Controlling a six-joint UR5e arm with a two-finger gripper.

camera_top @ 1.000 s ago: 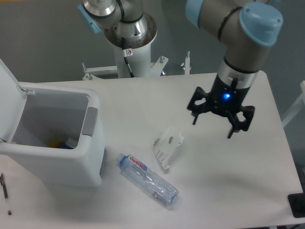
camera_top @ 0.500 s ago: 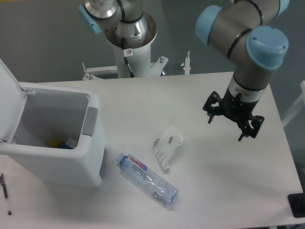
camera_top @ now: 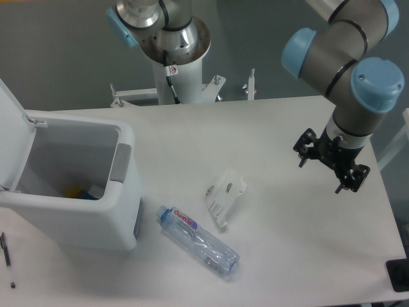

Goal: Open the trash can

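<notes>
The white trash can (camera_top: 70,211) stands at the left of the table with its lid (camera_top: 9,121) swung up and back, so the inside shows. A grey push tab (camera_top: 120,164) sits on its right rim. Some small coloured items lie at the bottom inside. My gripper (camera_top: 321,174) hangs over the right side of the table, far from the can, with its fingers spread apart and nothing between them.
A clear plastic water bottle (camera_top: 198,240) lies on its side near the can's front right corner. A crumpled white wrapper (camera_top: 223,195) lies mid-table. A pen (camera_top: 7,259) lies at the front left edge. The robot base (camera_top: 176,45) stands at the back.
My gripper has moved right and slightly down toward the table's right edge, away from the can. The can, bottle and wrapper have not moved.
</notes>
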